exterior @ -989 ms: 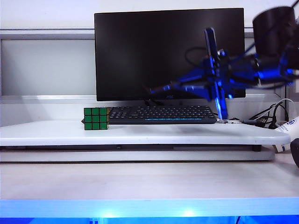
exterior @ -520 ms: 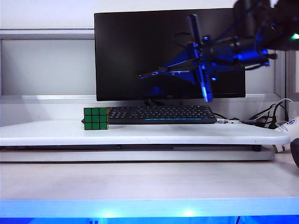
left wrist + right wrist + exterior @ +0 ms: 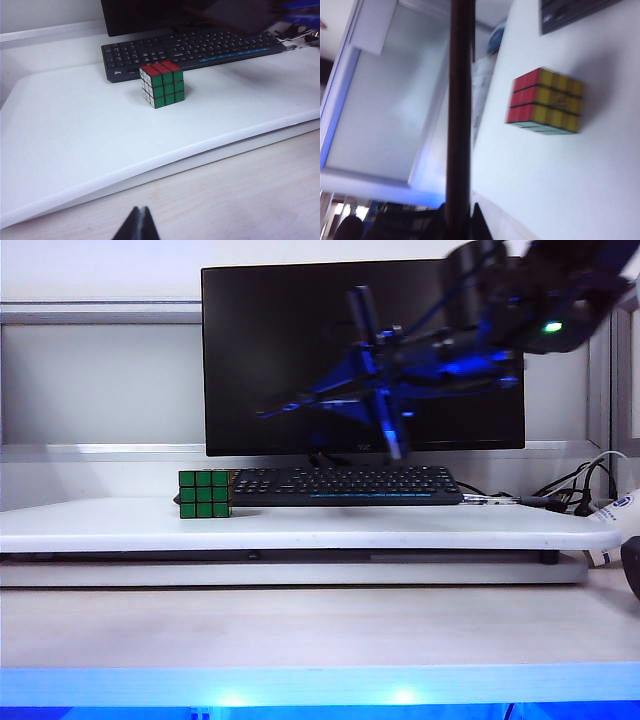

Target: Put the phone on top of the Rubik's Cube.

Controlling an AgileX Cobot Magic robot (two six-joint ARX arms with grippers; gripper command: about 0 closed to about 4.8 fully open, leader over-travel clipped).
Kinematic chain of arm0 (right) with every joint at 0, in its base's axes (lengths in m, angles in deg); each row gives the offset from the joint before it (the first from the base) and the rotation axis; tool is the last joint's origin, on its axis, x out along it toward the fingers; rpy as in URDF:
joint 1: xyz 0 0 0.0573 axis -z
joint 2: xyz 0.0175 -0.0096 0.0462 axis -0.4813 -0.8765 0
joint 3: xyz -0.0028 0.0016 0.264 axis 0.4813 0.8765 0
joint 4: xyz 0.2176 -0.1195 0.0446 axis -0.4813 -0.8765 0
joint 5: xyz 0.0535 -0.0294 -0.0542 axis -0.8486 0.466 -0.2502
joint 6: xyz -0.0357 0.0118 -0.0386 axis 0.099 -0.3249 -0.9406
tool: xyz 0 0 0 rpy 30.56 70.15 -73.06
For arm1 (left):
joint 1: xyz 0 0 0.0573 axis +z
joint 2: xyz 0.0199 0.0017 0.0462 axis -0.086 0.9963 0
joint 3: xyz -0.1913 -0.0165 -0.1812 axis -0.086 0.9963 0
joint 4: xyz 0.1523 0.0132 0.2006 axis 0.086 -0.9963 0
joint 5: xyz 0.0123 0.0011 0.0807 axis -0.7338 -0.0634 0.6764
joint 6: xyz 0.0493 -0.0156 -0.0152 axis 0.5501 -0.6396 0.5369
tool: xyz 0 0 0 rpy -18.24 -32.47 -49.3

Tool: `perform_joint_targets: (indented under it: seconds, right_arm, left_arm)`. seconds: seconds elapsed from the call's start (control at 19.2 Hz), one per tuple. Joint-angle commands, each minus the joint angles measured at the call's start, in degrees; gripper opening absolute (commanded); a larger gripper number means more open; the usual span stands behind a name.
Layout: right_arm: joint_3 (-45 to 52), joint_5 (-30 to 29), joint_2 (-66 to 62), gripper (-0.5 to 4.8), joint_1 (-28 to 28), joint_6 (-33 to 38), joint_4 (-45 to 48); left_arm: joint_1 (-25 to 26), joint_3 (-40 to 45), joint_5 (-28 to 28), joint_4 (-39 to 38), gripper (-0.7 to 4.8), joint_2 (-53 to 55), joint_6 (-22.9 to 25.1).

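The Rubik's Cube [image 3: 205, 494] stands on the white raised board [image 3: 300, 527] just left of the keyboard, green face toward the front. In the left wrist view the Rubik's Cube [image 3: 162, 84] shows a red top. The phone [image 3: 376, 370], a thin black slab seen edge-on and nearly upright, hangs in front of the monitor, up and to the right of the cube. My right gripper [image 3: 386, 375] is shut on it. The right wrist view has the phone [image 3: 459, 110] as a dark bar rising from the right gripper [image 3: 458, 220], the Rubik's Cube [image 3: 545, 102] beyond. My left gripper [image 3: 139, 216] is shut, empty, over the wooden table.
A black keyboard [image 3: 345, 485] lies on the board behind and right of the cube, under a dark monitor [image 3: 300, 330]. Cables [image 3: 590, 485] and a white object sit at the far right. A wooden tabletop [image 3: 300, 630] runs along the front.
The right arm has carried the phone leftward and a little higher across the monitor, closer to the cube's side. The cube has not moved, and the left gripper has moved only a little.
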Motion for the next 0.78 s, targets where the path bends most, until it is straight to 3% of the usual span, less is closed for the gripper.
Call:
perform_joint_targets:
  seconds: [0.05, 0.78]
  right_arm:
    - [-3.6, -0.3, -2.1, -0.09, -1.3, -0.3, 2.0]
    - [-13.7, 0.4, -11.8, -0.09, -4.4, 2.4, 1.0]
  left_arm:
    - [0.1, 0.0, 4.0, 0.7, -0.06, 0.0, 0.2]
    - [0.1, 0.0, 7.2, 0.9, -0.06, 0.0, 0.2]
